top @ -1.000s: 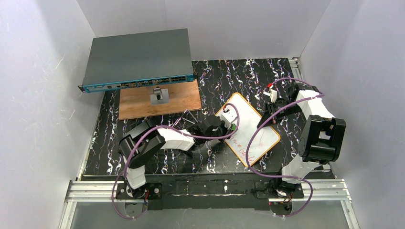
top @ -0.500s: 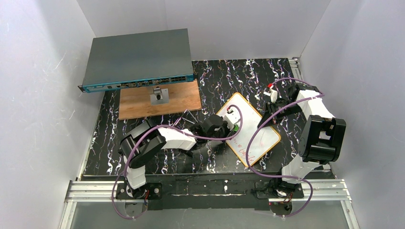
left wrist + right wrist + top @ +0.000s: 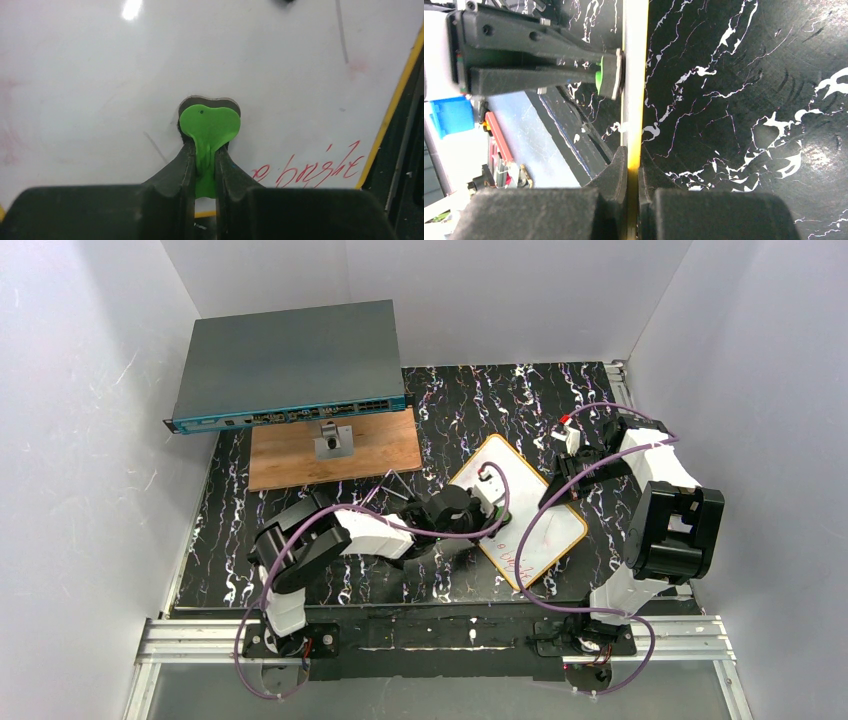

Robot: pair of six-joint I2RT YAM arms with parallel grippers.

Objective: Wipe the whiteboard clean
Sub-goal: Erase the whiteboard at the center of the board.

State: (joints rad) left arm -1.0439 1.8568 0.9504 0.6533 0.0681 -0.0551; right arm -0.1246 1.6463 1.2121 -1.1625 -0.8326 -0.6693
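The yellow-framed whiteboard (image 3: 535, 515) lies tilted on the black marbled table, with red writing (image 3: 512, 558) near its front edge. My left gripper (image 3: 490, 508) is shut on a green eraser (image 3: 210, 127), whose dark pad presses on the board; red writing (image 3: 310, 167) lies to its right in the left wrist view. My right gripper (image 3: 556, 487) is shut on the board's yellow edge (image 3: 632, 125) at its far right side. The right wrist view shows the left gripper and the eraser (image 3: 600, 77) side on against the board.
A grey network switch (image 3: 285, 365) stands at the back left, over a wooden board (image 3: 330, 450) with a small grey metal part (image 3: 333, 440). White walls close in the left, back and right. Purple cables loop from both arms over the table.
My left gripper has slid the eraser slightly to the right across the whiteboard. The right gripper has kept still on the board's edge.
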